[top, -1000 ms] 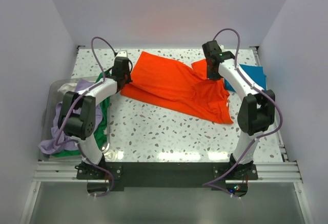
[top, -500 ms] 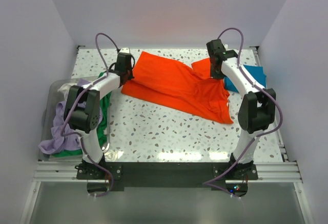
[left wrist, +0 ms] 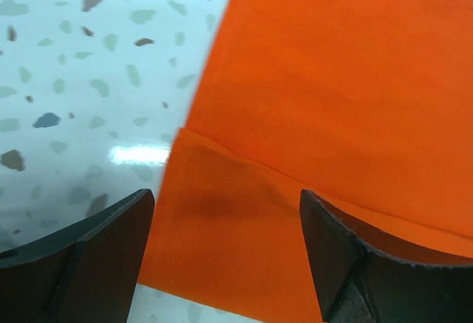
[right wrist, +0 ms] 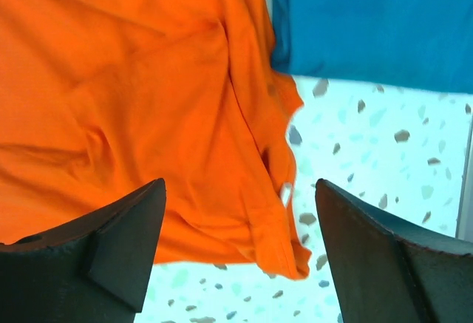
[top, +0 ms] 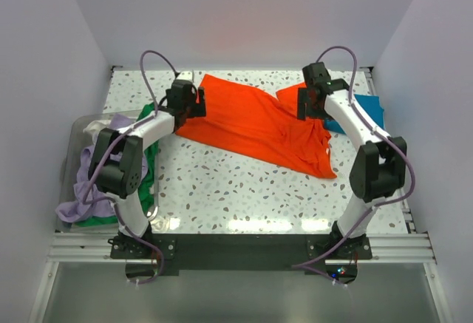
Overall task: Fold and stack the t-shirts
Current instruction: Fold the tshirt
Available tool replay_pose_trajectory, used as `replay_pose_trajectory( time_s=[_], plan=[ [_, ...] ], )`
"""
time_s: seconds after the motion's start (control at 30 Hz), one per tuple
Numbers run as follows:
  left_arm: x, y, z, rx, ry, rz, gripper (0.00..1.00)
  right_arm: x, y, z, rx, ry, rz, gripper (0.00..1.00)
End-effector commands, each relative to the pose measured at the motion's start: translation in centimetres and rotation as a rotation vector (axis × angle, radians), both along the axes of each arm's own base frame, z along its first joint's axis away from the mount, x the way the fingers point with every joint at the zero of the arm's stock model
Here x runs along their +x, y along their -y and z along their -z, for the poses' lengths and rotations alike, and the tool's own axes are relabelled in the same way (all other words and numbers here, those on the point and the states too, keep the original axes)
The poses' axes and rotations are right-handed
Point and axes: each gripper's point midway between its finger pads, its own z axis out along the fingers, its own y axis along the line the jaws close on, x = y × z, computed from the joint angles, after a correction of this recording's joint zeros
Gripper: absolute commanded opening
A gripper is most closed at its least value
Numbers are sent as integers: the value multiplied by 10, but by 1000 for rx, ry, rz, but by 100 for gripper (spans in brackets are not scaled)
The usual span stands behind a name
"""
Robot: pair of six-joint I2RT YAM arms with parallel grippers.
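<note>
Meanwhile the bin (top: 75,125) holds crumpled tees (top: 83,206) — left gripper (left wrist: 225,203) and right gripper (right wrist: 240,190) both gape over the orange tee (top: 251,120).

Speckled table (top: 222,182) under orange tee (top: 244,116), teal tee (top: 369,106)

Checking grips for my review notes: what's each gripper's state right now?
Left gripper: open, holding nothing, over the orange t-shirt.
Right gripper: open, holding nothing.
</note>
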Motion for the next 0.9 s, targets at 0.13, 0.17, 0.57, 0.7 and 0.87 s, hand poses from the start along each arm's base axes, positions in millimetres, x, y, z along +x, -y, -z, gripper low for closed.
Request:
replay_pose_trajectory(
  time_s=[0.13,0.17,0.57,0.7,0.87],
  plan=[
    [-39,62,-7,-252,125,203,85,-57,0,2,96,34,-15,80],
    [-45,60,6,-250,102,198,85,-69,-3,10,122,23,-23,79],
    [-59,8,69,-218,-8,37,88,-119,-2,33,178,-18,-6,88],
    [-57,-17,67,-193,2,-22,88,-120,-2,32,188,-15,-1,88],
    [-50,-26,65,-156,-5,-62,89,-131,-13,42,250,-36,-23,88]
  ],
)
